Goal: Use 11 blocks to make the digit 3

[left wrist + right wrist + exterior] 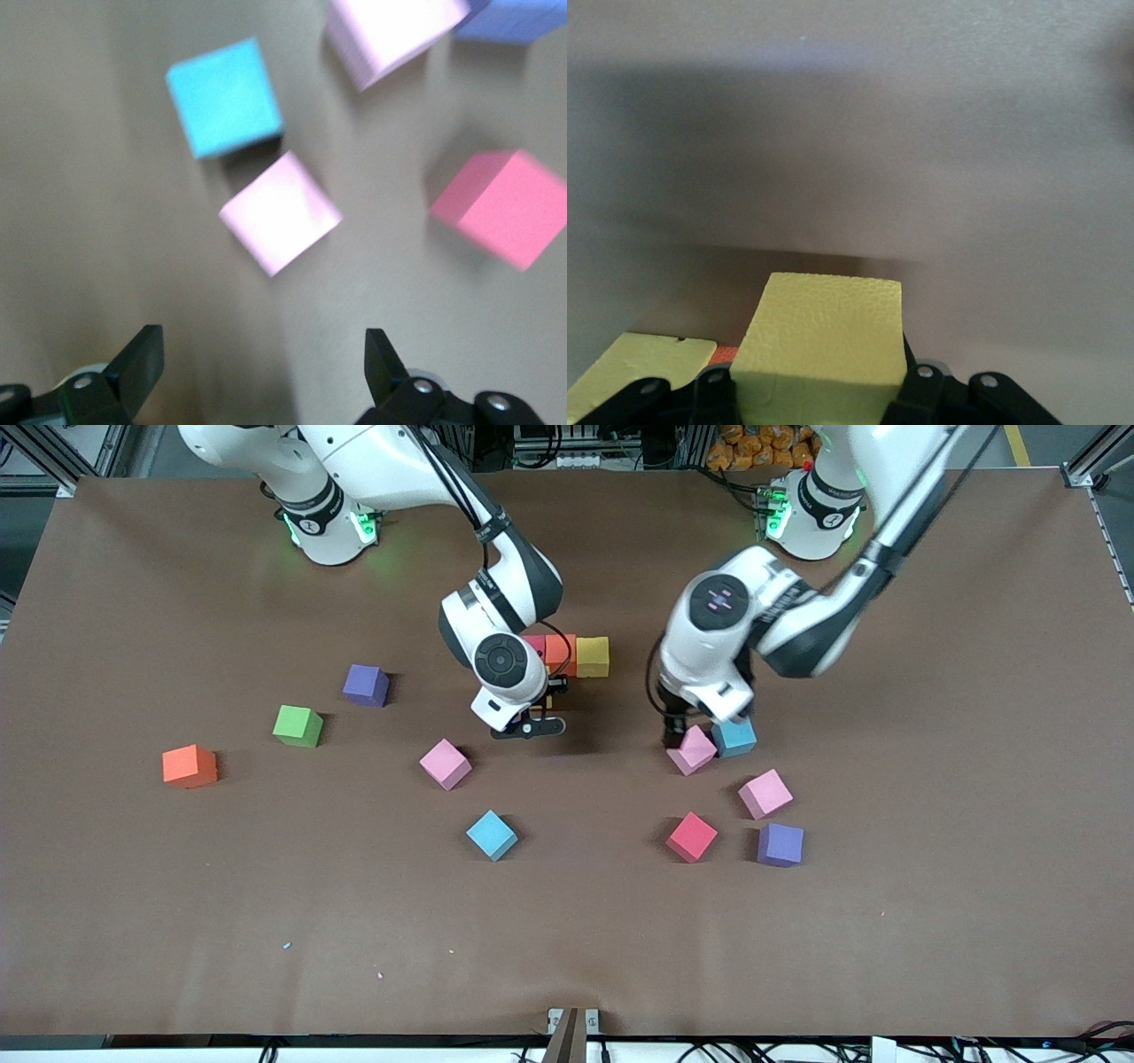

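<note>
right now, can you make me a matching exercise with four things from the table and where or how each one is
Things:
1. yellow block
2. left gripper
3. green block
4. orange block

Places or states:
A. open, over the pink block and the light blue block
B. on the table beside a purple block, nearer to the front camera than it
C. clamped in the shut right gripper
D. the block closest to the right arm's end of the table

Pairs: 1-C, 2-A, 3-B, 4-D
</note>
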